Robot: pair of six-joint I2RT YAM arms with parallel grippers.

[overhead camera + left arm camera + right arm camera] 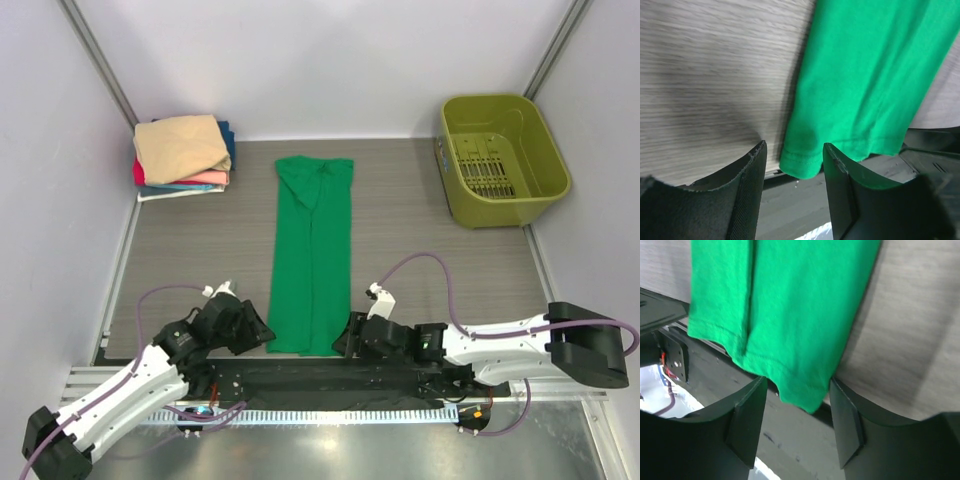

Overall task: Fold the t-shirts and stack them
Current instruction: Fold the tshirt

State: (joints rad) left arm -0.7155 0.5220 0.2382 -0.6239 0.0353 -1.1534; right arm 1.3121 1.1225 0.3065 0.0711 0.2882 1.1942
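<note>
Far-left corner of the table: stack of folded t-shirts, tan one on top, with pink, red and blue edges showing underneath.

Left gripper is low at the near edge, by the near-left hem corner of the green t-shirt. Left wrist view: left gripper has its jaws apart, and the hem corner of the green t-shirt sits in the gap. Cloth isn't pinched. Cannot tell if either finger touches it.

The green t-shirt lies flat mid-table as 1 long narrow strip, sides folded in, collar at the far end. Its hem slightly overhangs the near table edge.

Right gripper mirrors the left at the near-right hem corner. Right wrist view: right gripper is also spread, with the corner of the green t-shirt between the 2 fingers and not clamped.

Far right: olive-green bin, well apart from the shirt.
</note>
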